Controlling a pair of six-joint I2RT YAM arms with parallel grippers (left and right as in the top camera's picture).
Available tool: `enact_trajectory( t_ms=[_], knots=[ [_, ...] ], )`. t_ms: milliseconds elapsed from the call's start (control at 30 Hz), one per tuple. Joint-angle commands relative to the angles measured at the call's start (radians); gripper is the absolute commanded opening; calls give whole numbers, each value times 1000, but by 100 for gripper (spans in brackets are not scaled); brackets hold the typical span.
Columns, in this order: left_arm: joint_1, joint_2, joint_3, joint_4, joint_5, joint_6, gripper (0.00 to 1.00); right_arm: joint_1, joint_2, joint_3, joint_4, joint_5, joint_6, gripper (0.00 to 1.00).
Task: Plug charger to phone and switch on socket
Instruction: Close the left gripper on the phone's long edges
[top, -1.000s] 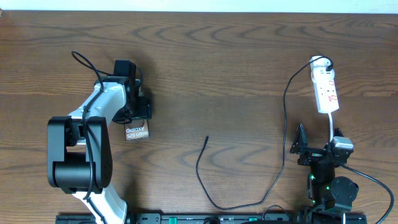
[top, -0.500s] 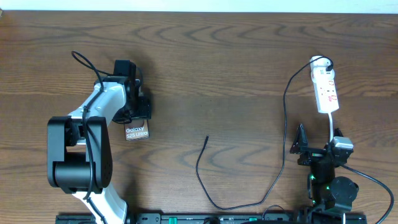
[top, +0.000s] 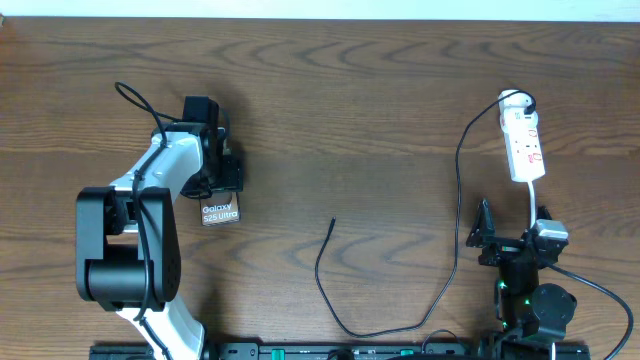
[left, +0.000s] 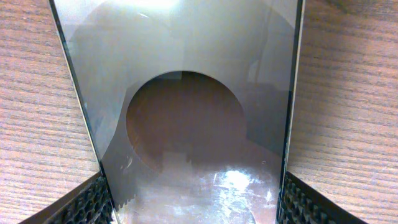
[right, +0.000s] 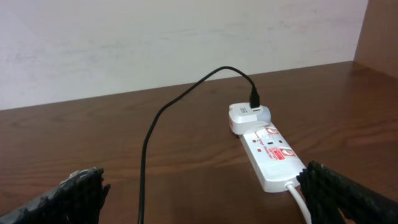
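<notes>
Matt brown wooden table (top: 400, 100) with visible grain. The phone (left: 199, 124) has a glossy, mirror-like face; the socket (right: 270, 152) is smooth white plastic.

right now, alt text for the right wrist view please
A white power strip lies on a wooden table, a white adapter plugged into its far end with a thin black cable arcing toward the camera. The right pincer is open, its black fingertips at the bottom corners.
</notes>
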Motion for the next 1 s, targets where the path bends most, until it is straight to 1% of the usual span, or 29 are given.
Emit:
enact_trajectory(
  t_ms=[0, 100, 200, 267, 400, 700, 967],
  knots=[
    [-1, 65, -27, -11, -31, -2, 45, 8, -6, -2, -3, 3, -13, 99],
    [-1, 65, -27, -11, -31, -2, 43, 8, -6, -2, -3, 3, -13, 99],
    [-1, 64, -27, -11, -31, -2, 34, 8, -6, -2, -3, 3, -13, 99],
    [-1, 65, -27, -11, -31, -2, 30, 8, -6, -2, -3, 3, -13, 99],
    [-1, 65, -27, -11, -31, -2, 24, 8, -6, -2, -3, 3, -13, 99],
    [-1, 64, -21, -30, -32, -2, 22, 8, -6, -2, -3, 3, -13, 99],
    [-1, 26, 53, -101, -32, -2, 21, 8, -6, -2, -3, 3, -13, 99]
  ],
)
